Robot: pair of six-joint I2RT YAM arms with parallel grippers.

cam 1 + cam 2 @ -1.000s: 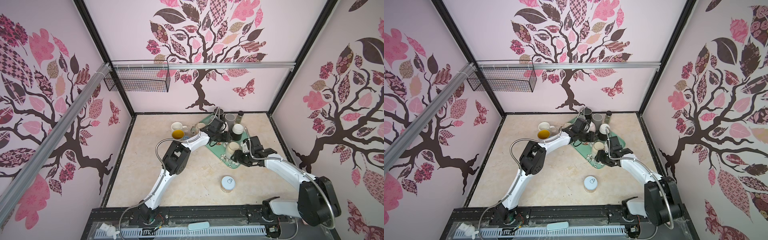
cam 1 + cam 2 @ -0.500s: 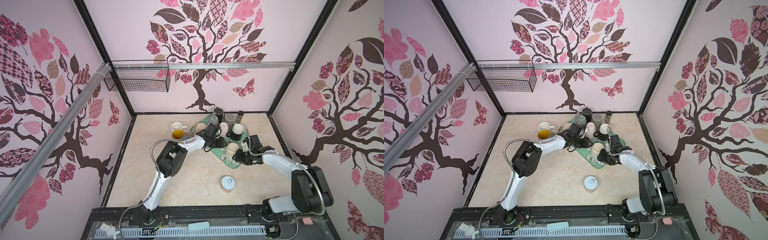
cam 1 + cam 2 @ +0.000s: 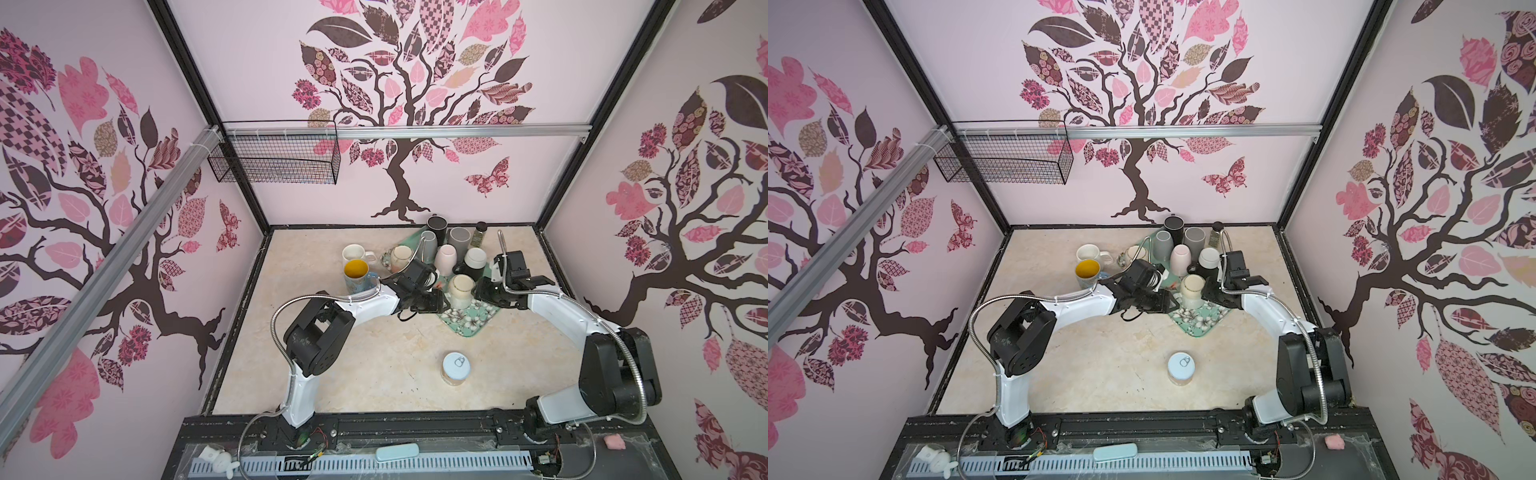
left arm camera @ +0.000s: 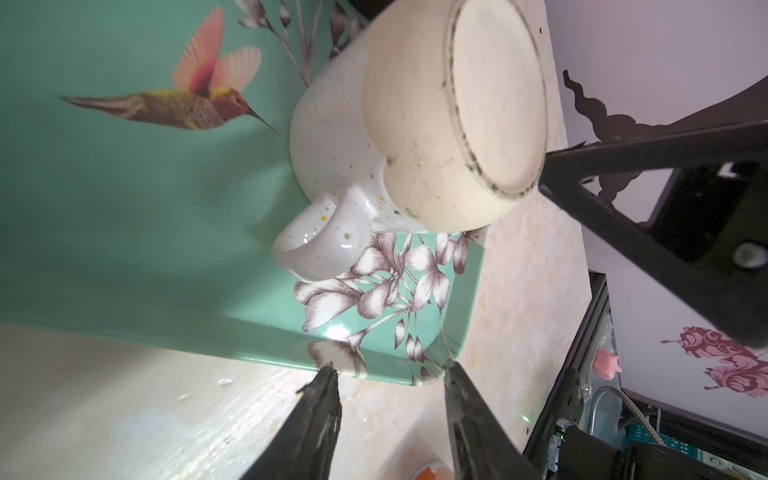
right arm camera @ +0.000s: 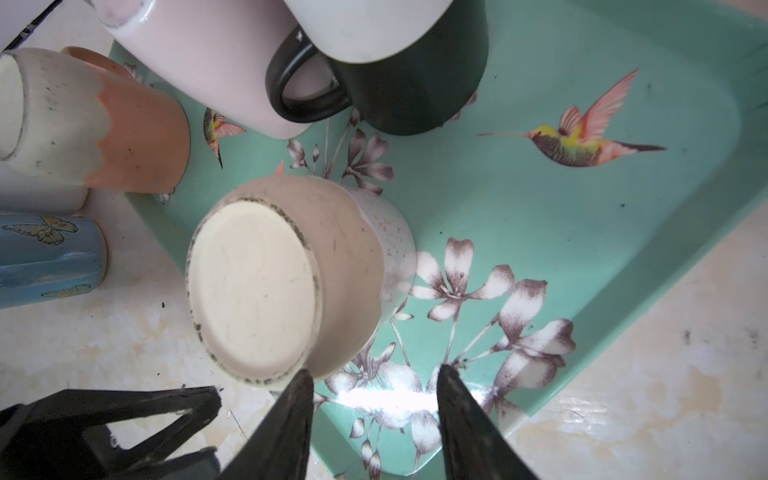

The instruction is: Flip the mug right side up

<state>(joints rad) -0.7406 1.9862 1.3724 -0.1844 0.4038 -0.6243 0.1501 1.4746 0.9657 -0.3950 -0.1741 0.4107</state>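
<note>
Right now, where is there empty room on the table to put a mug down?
Bare tabletop lies left of the tin can, up to the left arm, and between the yellow-lined mug and the left wall. The back of the tray is crowded with upturned cups.

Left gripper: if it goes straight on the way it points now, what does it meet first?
Probably the tray's rim, directly before the left gripper; if it clears that, the upside-down mug's handle. Height is unclear.
</note>
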